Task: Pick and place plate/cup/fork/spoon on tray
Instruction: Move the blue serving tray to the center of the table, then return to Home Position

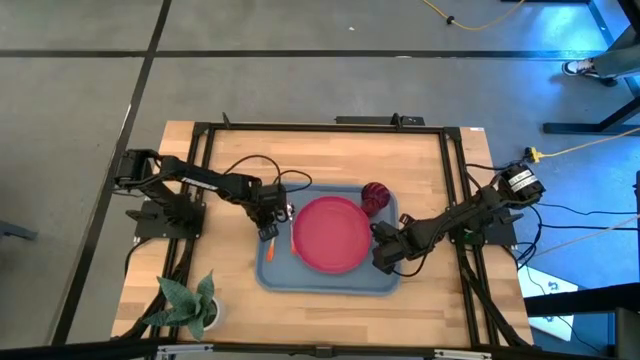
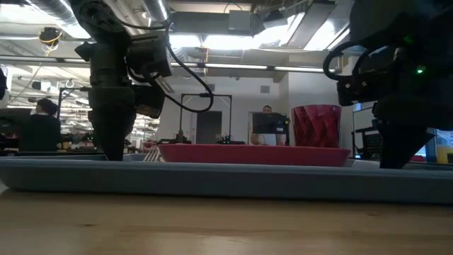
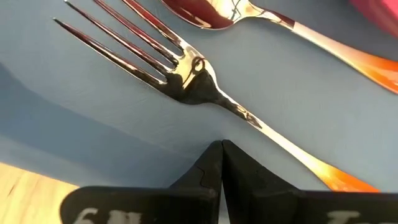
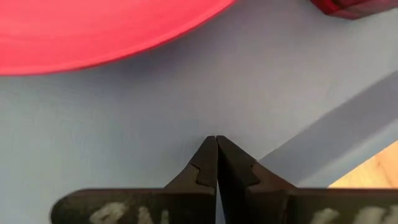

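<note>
The grey-blue tray (image 1: 330, 283) lies at the table's middle. The pinkish-red plate (image 1: 330, 235) rests flat in it, and the dark red cup (image 1: 376, 197) stands at its far right corner. The fork (image 3: 186, 74) and the spoon (image 3: 249, 18) lie side by side on the tray floor left of the plate. My left gripper (image 1: 268, 232) is shut and empty, its tips (image 3: 221, 146) low over the tray, just beside the fork's handle. My right gripper (image 1: 385, 262) is shut and empty, low over the tray floor (image 4: 155, 106) right of the plate (image 4: 93, 31).
A small potted plant (image 1: 190, 300) stands at the table's near left corner. A black frame (image 1: 320, 126) runs around the table top. Bare wood shows on the far side of the tray and along the near edge.
</note>
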### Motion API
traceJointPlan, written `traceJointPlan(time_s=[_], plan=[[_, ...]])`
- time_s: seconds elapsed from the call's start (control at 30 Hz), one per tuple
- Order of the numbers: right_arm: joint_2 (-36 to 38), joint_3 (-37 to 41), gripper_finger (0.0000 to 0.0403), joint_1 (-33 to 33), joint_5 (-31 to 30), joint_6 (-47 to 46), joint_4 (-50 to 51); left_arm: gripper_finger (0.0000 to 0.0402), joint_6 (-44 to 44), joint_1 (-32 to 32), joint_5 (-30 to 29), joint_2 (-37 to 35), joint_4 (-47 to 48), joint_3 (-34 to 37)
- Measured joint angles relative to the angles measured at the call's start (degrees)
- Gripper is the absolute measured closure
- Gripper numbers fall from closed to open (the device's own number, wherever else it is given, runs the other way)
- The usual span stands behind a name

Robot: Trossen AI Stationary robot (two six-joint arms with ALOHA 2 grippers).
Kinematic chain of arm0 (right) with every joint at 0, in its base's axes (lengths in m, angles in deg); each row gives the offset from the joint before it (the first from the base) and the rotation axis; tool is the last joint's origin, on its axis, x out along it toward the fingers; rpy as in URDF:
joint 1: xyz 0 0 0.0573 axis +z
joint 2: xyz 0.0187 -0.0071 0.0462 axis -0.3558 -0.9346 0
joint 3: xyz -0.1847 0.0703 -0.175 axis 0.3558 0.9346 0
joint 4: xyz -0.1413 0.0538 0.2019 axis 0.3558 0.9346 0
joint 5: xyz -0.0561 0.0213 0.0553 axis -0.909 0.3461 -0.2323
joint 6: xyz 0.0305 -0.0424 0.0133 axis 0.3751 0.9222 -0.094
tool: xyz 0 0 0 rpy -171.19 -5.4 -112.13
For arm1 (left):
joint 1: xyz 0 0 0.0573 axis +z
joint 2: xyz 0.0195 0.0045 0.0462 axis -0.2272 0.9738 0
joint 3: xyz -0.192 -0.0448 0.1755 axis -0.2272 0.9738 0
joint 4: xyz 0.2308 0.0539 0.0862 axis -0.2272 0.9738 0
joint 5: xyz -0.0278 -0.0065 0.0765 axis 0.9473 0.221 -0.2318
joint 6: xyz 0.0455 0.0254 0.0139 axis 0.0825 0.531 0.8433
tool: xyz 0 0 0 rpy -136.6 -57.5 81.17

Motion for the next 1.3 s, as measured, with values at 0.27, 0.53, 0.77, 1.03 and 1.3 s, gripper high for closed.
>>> traceJointPlan(time_s=[0.27,0.53,0.77,1.03,1.3], plan=[[0.06,0.01,0.0400,-4.15,0.24,6.89,0.06,0.0401,-0.09,0.03,-1.49,0.00,-0.01,0.00],[-0.03,0.05,0.0400,-6.34,-1.11,9.51,0.31,0.0401,0.28,1.86,-1.24,0.00,-0.09,0.00],[3.13,0.33,0.0400,-6.49,-0.54,9.54,1.03,0.0401,0.39,2.01,-6.85,-4.72,-0.13,0.79],[9.97,0.11,0.0400,-6.39,-0.89,9.12,1.66,0.0401,-0.24,1.72,-6.49,-11.22,1.70,0.74],[16.78,-1.34,0.0400,-5.82,1.99,9.67,2.09,0.0401,-0.31,-0.92,-5.30,-17.50,2.18,-0.10]])
